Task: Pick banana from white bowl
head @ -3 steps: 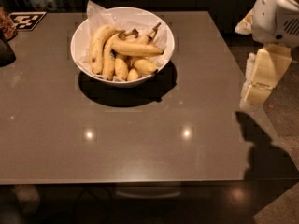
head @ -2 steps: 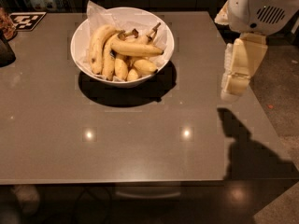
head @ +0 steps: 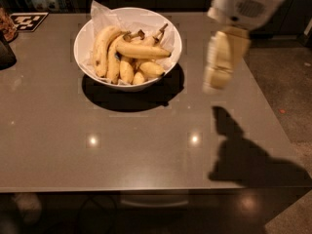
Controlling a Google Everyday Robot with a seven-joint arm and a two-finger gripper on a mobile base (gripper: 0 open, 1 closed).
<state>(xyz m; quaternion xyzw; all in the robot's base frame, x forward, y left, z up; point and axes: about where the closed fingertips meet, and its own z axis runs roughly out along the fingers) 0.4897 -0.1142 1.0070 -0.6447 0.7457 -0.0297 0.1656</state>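
The white bowl (head: 78, 57) stands on the grey table at the back centre, lined with crinkled white paper (head: 100, 12). It holds a pile of yellow bananas. The banana (head: 142, 51), long and slightly curved, lies across the top of the pile with dark stems (head: 132, 34) poking up behind it. Shorter bananas (head: 127, 69) lie under and beside it. My gripper (head: 217, 82) hangs from the white arm (head: 243, 4) to the right of the bowl, above the table and apart from the bowl. It holds nothing that I can see.
The grey table (head: 122, 145) spreads in front of the bowl, its right edge near the gripper's shadow (head: 239, 155). A dark object (head: 6, 55) and a black-and-white marker tag (head: 28, 21) sit at the back left corner. Floor lies to the right.
My gripper has moved left, from beyond the table's right edge to over the table, closer to the bowl. The bowl and the bananas have not moved.
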